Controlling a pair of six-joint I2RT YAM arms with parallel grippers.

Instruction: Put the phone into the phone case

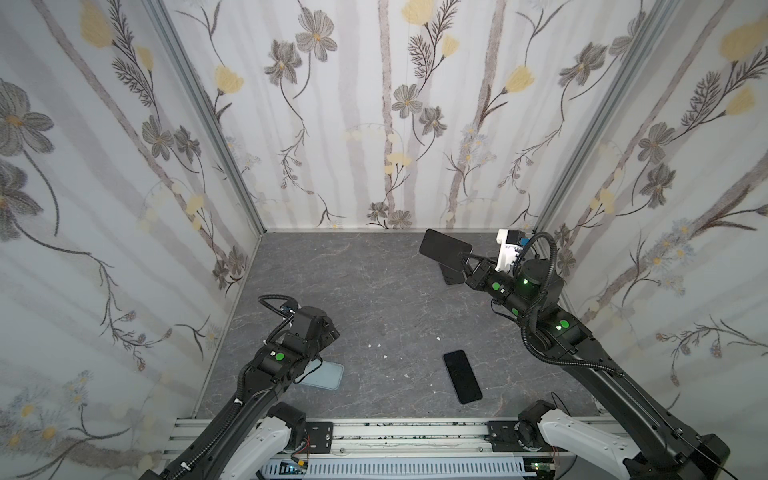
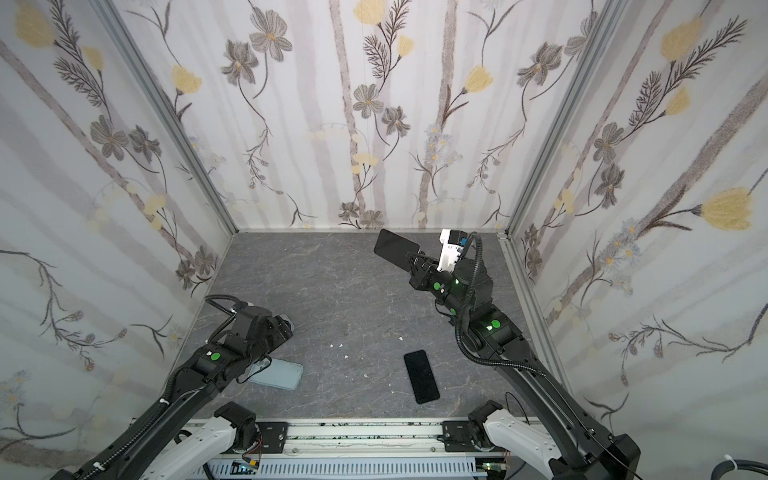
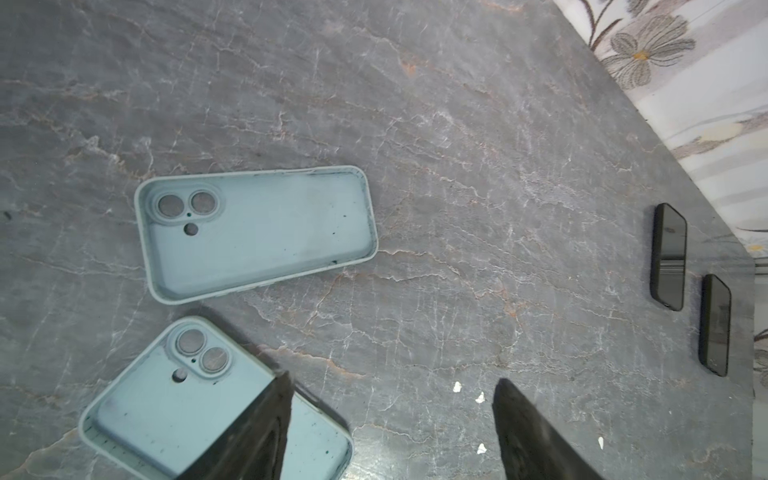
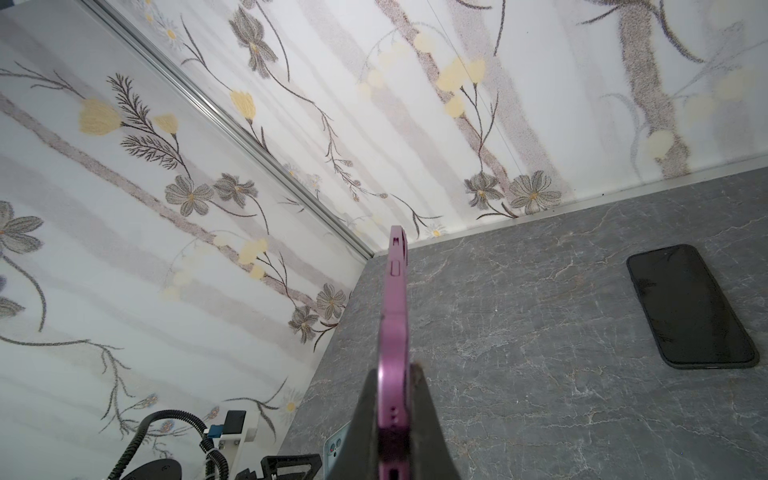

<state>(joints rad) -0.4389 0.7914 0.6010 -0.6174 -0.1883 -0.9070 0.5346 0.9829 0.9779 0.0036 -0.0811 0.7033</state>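
My right gripper (image 1: 463,259) is shut on a phone (image 1: 444,248) with a black screen and a purple rim (image 4: 395,316), held above the table at the back right. Two more black phones lie on the table, one (image 1: 462,376) near the front and one (image 1: 451,276) below the held phone. Two light blue phone cases lie hollow side up in the left wrist view, one (image 3: 255,232) farther off and one (image 3: 187,411) partly under a finger. My left gripper (image 3: 392,415) is open above bare table beside that case. In both top views the left arm (image 1: 291,349) covers part of the case (image 1: 326,376).
Flowered walls (image 1: 374,124) close the grey marbled table (image 1: 374,291) on three sides. An aluminium rail (image 1: 407,432) runs along the front edge. Small white crumbs (image 3: 457,386) lie on the table near my left fingertips.
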